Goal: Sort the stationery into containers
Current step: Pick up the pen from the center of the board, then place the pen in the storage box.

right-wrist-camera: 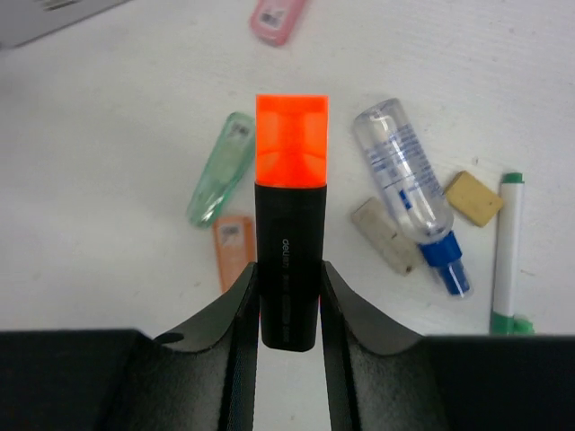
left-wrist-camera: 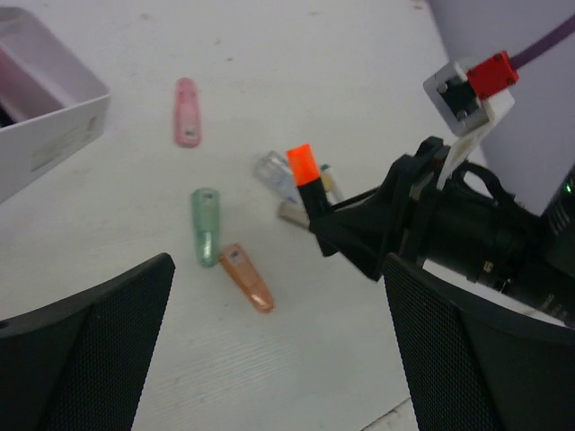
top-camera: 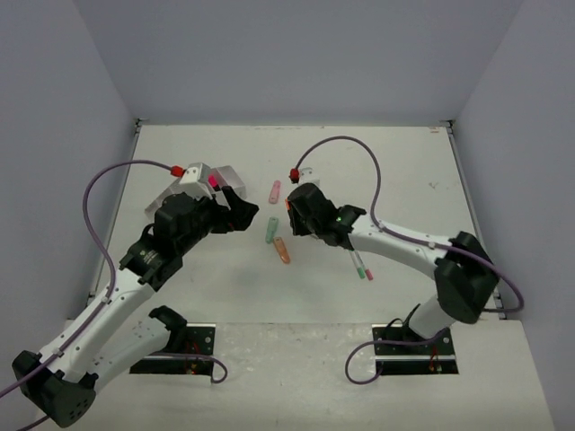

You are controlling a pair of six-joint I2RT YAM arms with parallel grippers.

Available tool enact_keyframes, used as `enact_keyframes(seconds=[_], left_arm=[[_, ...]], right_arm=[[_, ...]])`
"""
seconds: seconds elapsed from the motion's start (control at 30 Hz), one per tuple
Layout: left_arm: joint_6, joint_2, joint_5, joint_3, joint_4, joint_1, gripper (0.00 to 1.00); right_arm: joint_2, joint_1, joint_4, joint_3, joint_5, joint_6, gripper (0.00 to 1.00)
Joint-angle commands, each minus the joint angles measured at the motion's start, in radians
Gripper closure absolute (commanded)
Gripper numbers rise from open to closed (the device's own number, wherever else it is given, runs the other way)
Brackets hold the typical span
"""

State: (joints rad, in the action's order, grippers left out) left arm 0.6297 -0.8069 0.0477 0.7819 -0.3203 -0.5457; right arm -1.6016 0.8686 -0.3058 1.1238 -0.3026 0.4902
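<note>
Right gripper [right-wrist-camera: 287, 274] is closed partway on a black highlighter with an orange cap [right-wrist-camera: 290, 224]. The jaws pinch the black barrel on both sides, and the cap end sticks out past the fingertips. The highlighter is clear of the table, over the loose stationery at mid-table.

On the table below it:
- a green translucent piece [right-wrist-camera: 220, 168], with an orange piece [right-wrist-camera: 234, 247] just beside it
- a pink piece [right-wrist-camera: 278, 18] further off
- a clear bottle with a blue cap [right-wrist-camera: 409, 189] lying on its side, between two beige erasers [right-wrist-camera: 384, 235]
- a green-and-white marker [right-wrist-camera: 508, 251] near them

Left gripper [top-camera: 241, 208] has its jaws spread wide and holds nothing. It sits next to the white tray [left-wrist-camera: 54, 126], which is partly hidden under that arm in the top view. I can't tell what is in the tray.
</note>
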Motion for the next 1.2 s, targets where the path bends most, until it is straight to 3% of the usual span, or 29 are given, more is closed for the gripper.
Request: enact_keyframes(seconds=[0.0,0.13,0.27,0.37,0.5,0.57,0.63,0.7,0.8,0.83,0.87,0.9,0.97,1.0,1.07,1.13,1.17], left_arm=[[0.099,-0.037,-0.312,-0.042,0.375,0.003,0.00],[0.139,-0.102,-0.397,-0.037,0.475,0.004,0.01],[0.162,-0.134,-0.446,-0.050,0.510,0.003,0.09],[0.187,-0.174,-0.506,-0.059,0.543,0.001,0.11],[0.209,-0.220,-0.540,-0.049,0.541,0.000,0.22],[0.220,-0.246,-0.557,-0.039,0.551,0.000,0.39],[0.222,-0.262,-0.564,-0.033,0.552,0.000,0.49],[0.226,-0.286,-0.582,-0.022,0.556,0.000,0.73],[0.233,-0.301,-0.613,-0.020,0.580,-0.002,0.97],[0.232,-0.305,-0.623,-0.018,0.582,-0.002,1.00],[0.227,-0.305,-0.617,-0.012,0.576,-0.001,1.00],[0.211,-0.303,-0.594,0.002,0.556,-0.002,1.00],[0.098,-0.295,-0.480,0.060,0.448,-0.002,1.00],[0.049,-0.295,-0.378,0.100,0.333,-0.002,1.00],[-0.014,-0.308,-0.100,0.177,0.222,-0.002,1.00],[-0.065,-0.352,0.269,0.235,0.154,-0.001,1.00],[-0.081,-0.365,0.360,0.256,0.138,0.001,1.00]], right_arm=[[0.230,0.106,0.210,-0.145,0.038,-0.112,0.89],[0.380,0.176,0.291,-0.251,0.018,-0.101,0.89],[0.499,0.212,0.349,-0.303,0.016,-0.105,0.90],[0.534,0.231,0.372,-0.317,0.010,-0.116,0.90],[0.545,0.239,0.361,-0.307,-0.018,-0.130,0.90],[0.548,0.243,0.358,-0.304,-0.022,-0.133,0.90],[0.550,0.244,0.363,-0.305,-0.028,-0.137,0.90],[0.557,0.245,0.364,-0.305,-0.037,-0.146,0.90],[0.563,0.245,0.357,-0.305,-0.064,-0.156,0.90],[0.566,0.245,0.355,-0.305,-0.074,-0.158,0.89],[0.570,0.244,0.349,-0.306,-0.083,-0.158,0.85],[0.572,0.244,0.343,-0.307,-0.091,-0.155,0.72],[0.577,0.244,0.323,-0.315,-0.133,-0.143,0.14],[0.577,0.244,0.313,-0.319,-0.165,-0.131,0.05],[0.576,0.238,0.272,-0.328,-0.215,-0.095,0.01],[0.577,0.220,0.249,-0.347,-0.255,-0.065,0.01],[0.577,0.215,0.245,-0.352,-0.263,-0.055,0.01]])
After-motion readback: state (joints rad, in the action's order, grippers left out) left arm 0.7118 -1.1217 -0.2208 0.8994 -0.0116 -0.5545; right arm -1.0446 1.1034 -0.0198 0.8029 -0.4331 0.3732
